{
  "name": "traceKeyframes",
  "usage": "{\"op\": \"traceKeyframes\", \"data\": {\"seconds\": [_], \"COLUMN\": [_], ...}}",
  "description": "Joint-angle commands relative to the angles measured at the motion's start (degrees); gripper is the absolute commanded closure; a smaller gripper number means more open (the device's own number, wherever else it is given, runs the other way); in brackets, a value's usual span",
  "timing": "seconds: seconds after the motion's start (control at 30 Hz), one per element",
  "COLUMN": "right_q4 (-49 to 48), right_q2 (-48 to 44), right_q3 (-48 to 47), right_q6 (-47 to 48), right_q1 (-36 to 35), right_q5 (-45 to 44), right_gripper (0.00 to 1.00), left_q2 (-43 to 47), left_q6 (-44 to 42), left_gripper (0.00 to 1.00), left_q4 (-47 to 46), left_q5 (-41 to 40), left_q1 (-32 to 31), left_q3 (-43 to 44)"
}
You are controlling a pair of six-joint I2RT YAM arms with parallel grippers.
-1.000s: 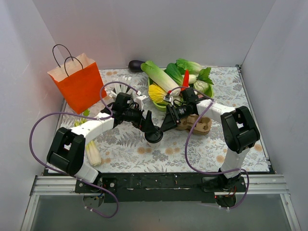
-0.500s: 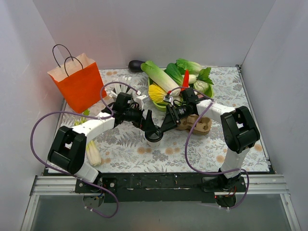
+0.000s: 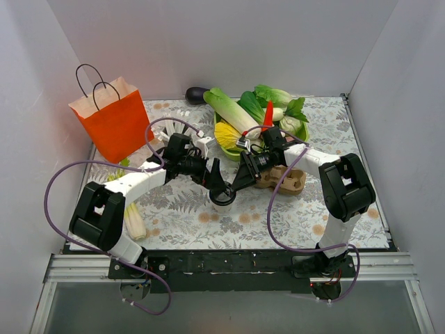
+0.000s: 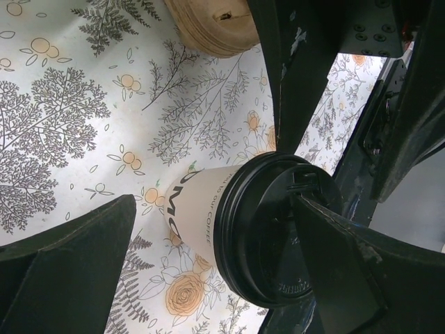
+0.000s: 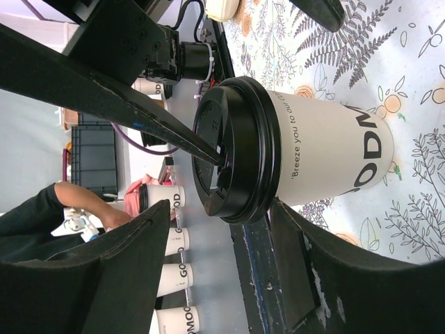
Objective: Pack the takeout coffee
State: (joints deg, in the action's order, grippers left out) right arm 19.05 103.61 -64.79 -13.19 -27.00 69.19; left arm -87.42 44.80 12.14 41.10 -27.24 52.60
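The takeout coffee (image 3: 223,197), a cream paper cup with a black lid, stands on the flowered table between both arms. My left gripper (image 3: 216,186) reaches in from the left and is open wide. In the left wrist view the cup (image 4: 197,209) sits between its fingers, and the right finger (image 4: 348,271) lies over the lid's edge. My right gripper (image 3: 239,183) comes from the right, open. In the right wrist view the lid (image 5: 233,149) sits just past its fingertips, the lower finger (image 5: 313,271) close under the rim and the other apart.
A brown pulp tray (image 3: 284,180) lies just right of the cup, behind the right gripper. An orange paper bag (image 3: 111,122) stands back left. A green bowl of vegetables (image 3: 254,115) and an eggplant (image 3: 197,94) sit at the back. A pale leek (image 3: 132,219) lies near the left arm.
Both grippers have barely moved at the cup, and their fingers still cover part of the lid. The right jaws have narrowed slightly. The cup has barely shifted.
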Motion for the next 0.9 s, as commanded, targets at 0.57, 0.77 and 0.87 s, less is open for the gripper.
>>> {"op": "traceKeyframes", "data": {"seconds": [0.57,0.77,0.87], "right_q4": [4.2,4.3,4.2], "right_q2": [-0.1,3.0,4.3], "right_q3": [-2.0,-4.2,-5.4], "right_q6": [6.1,5.4,5.2], "right_q1": [0.5,0.3,0.0], "right_q5": [-1.7,-0.6,-0.1], "right_gripper": [0.16,0.14,0.14], "left_q2": [14.4,13.7,12.3], "left_q6": [7.0,12.0,13.6], "left_gripper": [0.02,0.02,0.02], "left_q4": [8.4,1.5,-0.2], "left_q5": [10.7,16.3,18.2], "left_q1": [7.6,8.9,9.0], "left_q3": [-6.3,-11.0,-11.6]}}
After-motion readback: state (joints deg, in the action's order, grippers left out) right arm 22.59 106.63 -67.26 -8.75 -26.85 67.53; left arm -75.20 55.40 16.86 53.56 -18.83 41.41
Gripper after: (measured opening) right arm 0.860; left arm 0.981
